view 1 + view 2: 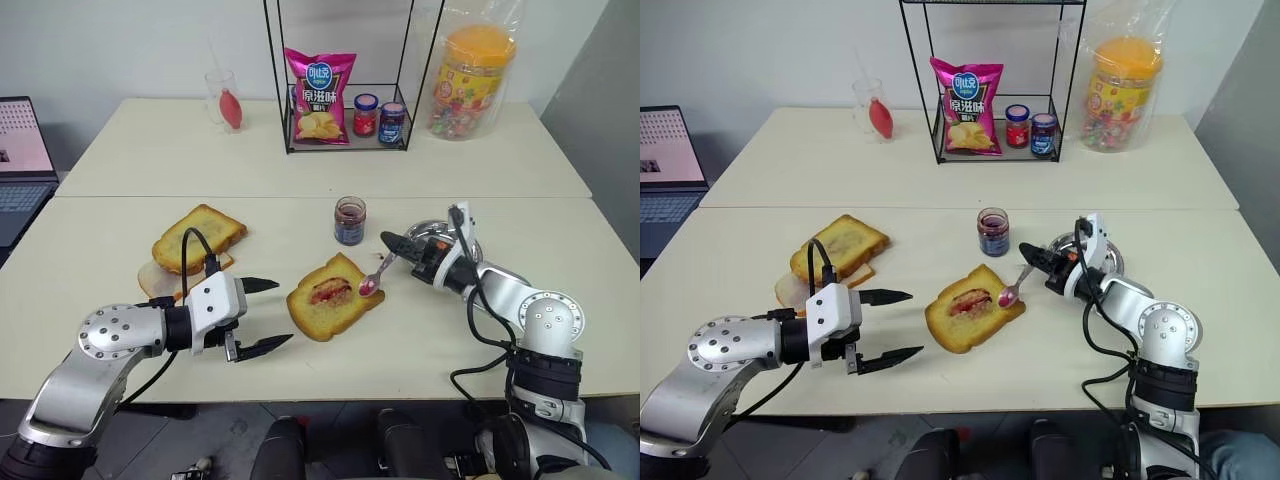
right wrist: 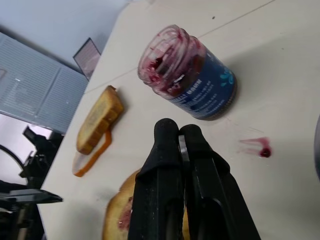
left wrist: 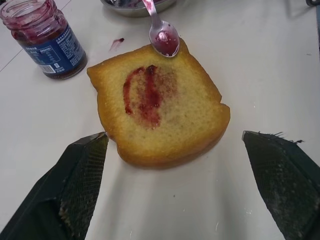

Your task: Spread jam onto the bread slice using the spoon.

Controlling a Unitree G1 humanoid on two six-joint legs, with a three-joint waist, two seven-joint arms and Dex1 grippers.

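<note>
The spoon [image 1: 375, 277] is pinched tight by the right tool [image 1: 392, 243], its jam [image 3: 166, 44] held over the far edge of the bread slice [image 1: 334, 297], where some is smeared, so more wiping seems needed, while the left tool [image 1: 262, 315] is kept wide beside the bread.

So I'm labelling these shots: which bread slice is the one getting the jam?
On the near table, just in front of the open jam jar, lies the bread slice. Unlike the stacked slices to its left, it lies alone and has a red jam smear.
</note>
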